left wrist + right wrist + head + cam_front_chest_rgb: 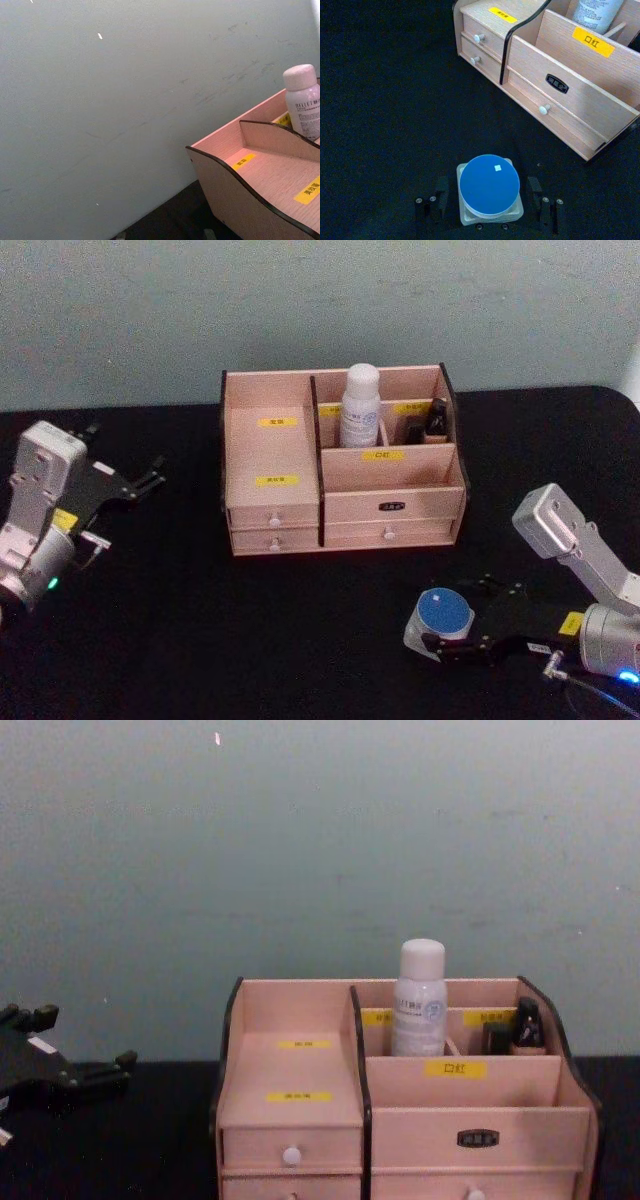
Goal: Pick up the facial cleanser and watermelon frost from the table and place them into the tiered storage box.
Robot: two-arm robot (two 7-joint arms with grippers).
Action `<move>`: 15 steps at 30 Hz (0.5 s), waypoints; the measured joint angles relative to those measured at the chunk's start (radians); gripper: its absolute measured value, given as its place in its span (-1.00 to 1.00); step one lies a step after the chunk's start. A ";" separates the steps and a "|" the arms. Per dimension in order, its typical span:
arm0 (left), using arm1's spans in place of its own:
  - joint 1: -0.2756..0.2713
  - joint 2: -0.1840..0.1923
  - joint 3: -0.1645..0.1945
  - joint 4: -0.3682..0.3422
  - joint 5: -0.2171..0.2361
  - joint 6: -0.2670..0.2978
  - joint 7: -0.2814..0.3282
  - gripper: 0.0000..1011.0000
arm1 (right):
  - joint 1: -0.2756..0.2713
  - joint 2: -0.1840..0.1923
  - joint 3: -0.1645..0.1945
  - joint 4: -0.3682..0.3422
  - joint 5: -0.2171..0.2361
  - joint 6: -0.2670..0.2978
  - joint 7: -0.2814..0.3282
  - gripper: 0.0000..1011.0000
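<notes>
Right hand (488, 200) — fingers apart — astride blue-lidded jar (489, 183); left hand (152, 474) aside

The yellow label (592, 41) on the tiered storage box (560, 70), beyond the right end effector (490, 199), reads "口红". The white bottle (305, 102) shows "DELLET"; the other labels are hard to read.

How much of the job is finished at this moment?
Done: the white bottle stands in the box. In hand: the right gripper is open around the blue-lidded jar on the table. To do: grip, lift, place it. The left gripper is parked.
</notes>
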 joint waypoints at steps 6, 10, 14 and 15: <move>0.000 0.000 0.000 0.000 0.000 0.000 0.000 0.98 | 0.001 -0.004 -0.002 0.001 -0.006 0.007 -0.005 0.98; 0.000 0.000 0.000 0.000 0.000 0.000 0.000 0.98 | 0.001 -0.004 -0.002 0.001 -0.006 0.007 -0.005 0.98; 0.000 0.000 0.000 0.000 0.000 0.000 0.000 0.98 | 0.001 -0.004 -0.002 0.000 -0.006 0.007 -0.005 0.98; 0.000 0.000 0.000 0.000 0.000 0.000 0.000 0.98 | 0.001 -0.004 -0.002 0.000 -0.006 0.006 -0.005 0.98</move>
